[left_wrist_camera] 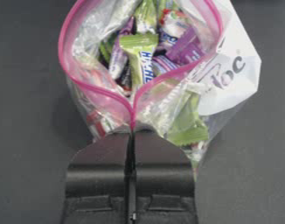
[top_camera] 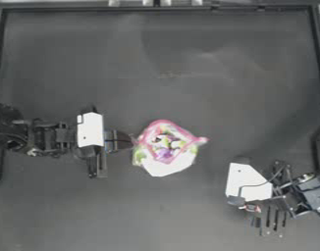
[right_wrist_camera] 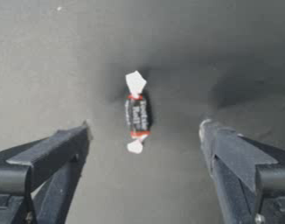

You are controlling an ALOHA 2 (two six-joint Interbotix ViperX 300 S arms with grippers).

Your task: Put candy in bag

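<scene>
The right wrist view shows the right gripper low over the dark table, its jaws wide apart and holding nothing, with the candy lying on the table between and just beyond the tips. It is a small sweet with a dark middle, red bands and white twisted ends; there is printing on the wrapper, too small to read. In the top view this gripper sits at the near right, well apart from the bag in the middle. The risk here is that so small a sweet skids or flips as the jaws close, or is caught only by a twisted end and slips free on the way over. Farther off, the left gripper is clamped on the bag's pink seal strip, holding the mouth open; if that pinch slips, the mouth may sag shut. Inside, a green wrapper reads partly "Hi-Chew", and the white label panel shows "oc", likely Ziploc.
</scene>
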